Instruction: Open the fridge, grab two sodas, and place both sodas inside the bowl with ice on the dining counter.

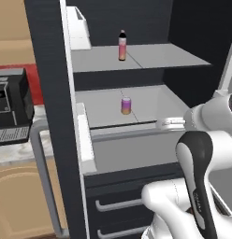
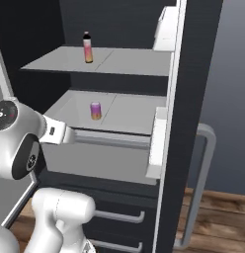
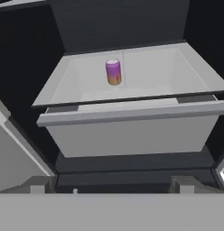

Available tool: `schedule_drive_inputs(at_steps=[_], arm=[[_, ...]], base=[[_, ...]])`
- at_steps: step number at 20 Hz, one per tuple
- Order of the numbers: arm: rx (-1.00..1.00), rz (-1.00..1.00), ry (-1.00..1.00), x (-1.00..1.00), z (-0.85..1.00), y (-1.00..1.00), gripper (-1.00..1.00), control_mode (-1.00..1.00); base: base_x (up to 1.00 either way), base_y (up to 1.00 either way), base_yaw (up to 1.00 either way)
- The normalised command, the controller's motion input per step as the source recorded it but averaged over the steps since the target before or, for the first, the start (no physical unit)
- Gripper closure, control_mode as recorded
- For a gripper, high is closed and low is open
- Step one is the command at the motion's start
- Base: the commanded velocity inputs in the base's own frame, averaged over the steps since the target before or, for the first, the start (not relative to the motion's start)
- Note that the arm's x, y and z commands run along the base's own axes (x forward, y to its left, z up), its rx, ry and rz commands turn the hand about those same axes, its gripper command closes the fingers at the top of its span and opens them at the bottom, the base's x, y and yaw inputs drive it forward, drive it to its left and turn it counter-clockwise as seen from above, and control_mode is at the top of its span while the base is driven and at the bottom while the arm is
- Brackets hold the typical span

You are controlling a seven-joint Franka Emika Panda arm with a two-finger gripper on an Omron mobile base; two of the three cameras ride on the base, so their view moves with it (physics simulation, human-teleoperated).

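The fridge (image 1: pixel 47 93) stands with both dark doors swung open, showing grey shelves. A short purple-pink-yellow soda can (image 1: pixel 126 105) (image 2: pixel 96 110) (image 3: pixel 113 72) stands upright in the middle of the lower shelf. A slim soda bottle (image 1: pixel 122 45) (image 2: pixel 87 48) with a dark cap stands on the shelf above. My gripper (image 3: pixel 113 187) is open and empty, facing the can from in front of the pulled-out grey drawer (image 3: pixel 132 131), well short of it. The bowl and the dining counter are out of view.
White door bins (image 1: pixel 85 140) (image 2: pixel 156 143) jut from the open doors on both sides. Long grey bar handles (image 1: pixel 43 177) (image 2: pixel 203 183) curve off the doors. Lower drawers (image 1: pixel 118 204) sit beneath. A black coffee machine (image 1: pixel 10 102) stands on the left worktop.
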Motion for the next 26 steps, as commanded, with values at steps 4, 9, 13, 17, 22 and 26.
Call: schedule_drive_inputs(at_steps=[4, 9, 13, 17, 22, 26], arm=[[0.00, 0.00, 0.00, 0.00, 0.00, 0.00, -1.00, 1.00], [0.00, 0.00, 0.00, 0.00, 0.00, 0.00, -1.00, 1.00], [0.00, 0.00, -0.20, 0.10, -0.68, 0.03, -1.00, -1.00], [0.00, 0.00, -0.25, 0.29, -0.54, 0.13, -1.00, -1.00], [0.00, 0.00, -0.22, 0.43, -0.34, 0.19, -1.00, -1.00], [0.01, 0.00, -0.28, 0.32, -0.36, 0.05, -1.00, -1.00]], base=[[0.75, 0.00, 0.00], [0.64, 0.00, -0.01], [0.10, 0.00, 0.00], [0.00, 0.00, 0.00], [0.00, 0.00, 0.00], [0.00, 0.00, 0.00]])
